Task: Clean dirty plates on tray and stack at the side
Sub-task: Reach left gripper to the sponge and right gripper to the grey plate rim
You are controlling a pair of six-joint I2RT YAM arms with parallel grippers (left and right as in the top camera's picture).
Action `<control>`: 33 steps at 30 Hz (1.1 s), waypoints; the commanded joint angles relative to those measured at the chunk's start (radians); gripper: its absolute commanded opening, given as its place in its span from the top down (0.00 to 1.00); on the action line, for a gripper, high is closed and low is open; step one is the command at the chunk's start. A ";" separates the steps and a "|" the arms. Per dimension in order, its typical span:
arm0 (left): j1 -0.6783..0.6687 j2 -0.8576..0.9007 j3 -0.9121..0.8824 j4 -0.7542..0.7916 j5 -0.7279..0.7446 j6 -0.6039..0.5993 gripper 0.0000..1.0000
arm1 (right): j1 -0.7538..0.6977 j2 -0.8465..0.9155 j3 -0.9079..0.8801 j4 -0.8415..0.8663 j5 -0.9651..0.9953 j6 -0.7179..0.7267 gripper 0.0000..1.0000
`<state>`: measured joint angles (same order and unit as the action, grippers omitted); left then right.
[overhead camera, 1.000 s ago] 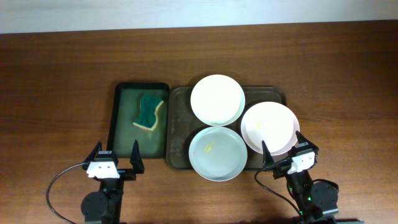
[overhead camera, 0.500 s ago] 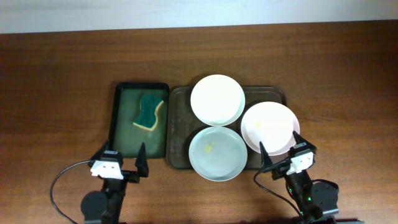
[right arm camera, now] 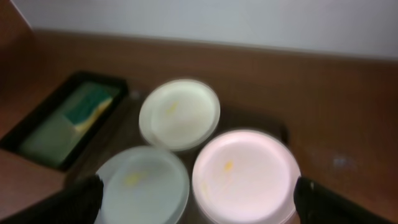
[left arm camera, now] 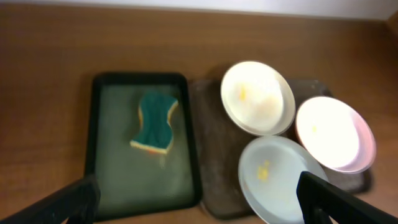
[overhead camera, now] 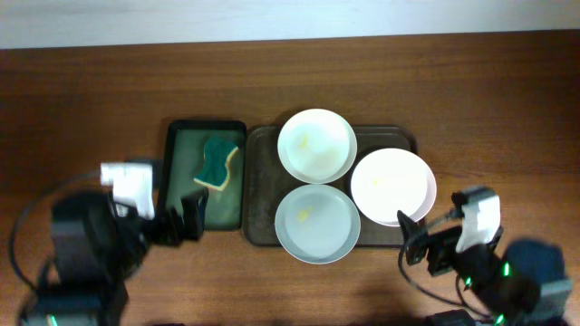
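Since the picture half a second back, both arms have lifted away from the near edge of the worktop [overhead camera: 91, 91] and now show larger and blurred in the overhead view. The left hand [overhead camera: 184, 220] has swung farther in, so that it hangs over the near end of the green tray [overhead camera: 169, 172]. The right hand [overhead camera: 410, 241] has shifted right and sits just near of the pale pink plate [overhead camera: 392, 186]. Nothing else has moved.

The brown tray [overhead camera: 261, 181] lies mid-worktop, just beside the green tray's right side, and carries all three plates. The white plate [overhead camera: 316, 145] is at the far side, the pale green plate [overhead camera: 317, 222] is near, and the pink one is to the right. Each overhangs the rim and bears a small yellow smear. The sponge [overhead camera: 217, 163] lies in the green tray.

Both hands are released. Each wrist view shows its two fingertips [left arm camera: 65, 204] spread to the lower corners with nothing between them. Only the overhead view shows the arms and their cables [overhead camera: 27, 226]. The left wrist view brings out the sponge's yellow underlayer. The right wrist view, though blurred, shows a broad pale wall [right arm camera: 217, 18] behind the worktop and makes the pink tint plainer.
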<state>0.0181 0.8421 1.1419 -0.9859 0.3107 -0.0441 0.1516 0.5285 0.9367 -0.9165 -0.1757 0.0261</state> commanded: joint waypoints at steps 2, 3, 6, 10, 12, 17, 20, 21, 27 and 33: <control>-0.004 0.227 0.243 -0.098 0.071 0.018 0.01 | 0.005 0.355 0.304 -0.204 -0.046 0.009 0.02; -0.004 0.253 0.261 -0.101 0.072 0.018 0.01 | 0.005 0.418 0.355 -0.234 -0.083 0.008 0.02; -0.004 0.312 0.268 -0.102 0.089 0.018 0.55 | 0.005 0.565 0.464 -0.309 -0.120 0.009 0.02; -0.005 0.394 0.266 -0.200 0.083 0.012 0.99 | 0.005 0.732 0.502 -0.412 -0.267 0.009 0.43; -0.005 0.433 0.266 -0.224 0.027 0.011 0.84 | 0.006 0.795 0.493 -0.503 -0.256 0.008 0.55; -0.005 0.536 0.265 -0.198 -0.090 0.011 0.55 | 0.006 0.847 0.311 -0.484 -0.232 0.105 0.45; -0.008 0.621 0.265 -0.184 -0.079 0.011 0.47 | 0.006 0.847 0.179 -0.403 -0.215 0.188 0.44; -0.012 0.649 0.265 -0.174 -0.070 0.011 0.46 | 0.006 0.847 0.150 -0.380 -0.194 0.217 0.44; -0.072 0.821 0.265 -0.109 -0.136 0.011 0.39 | 0.013 0.847 0.054 -0.306 -0.141 0.271 0.41; -0.158 0.966 0.265 -0.110 -0.298 0.011 0.18 | 0.068 0.847 0.048 -0.272 -0.141 0.271 0.33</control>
<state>-0.0998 1.7386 1.3964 -1.0988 0.1314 -0.0406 0.1844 1.3777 0.9909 -1.2053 -0.3298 0.2840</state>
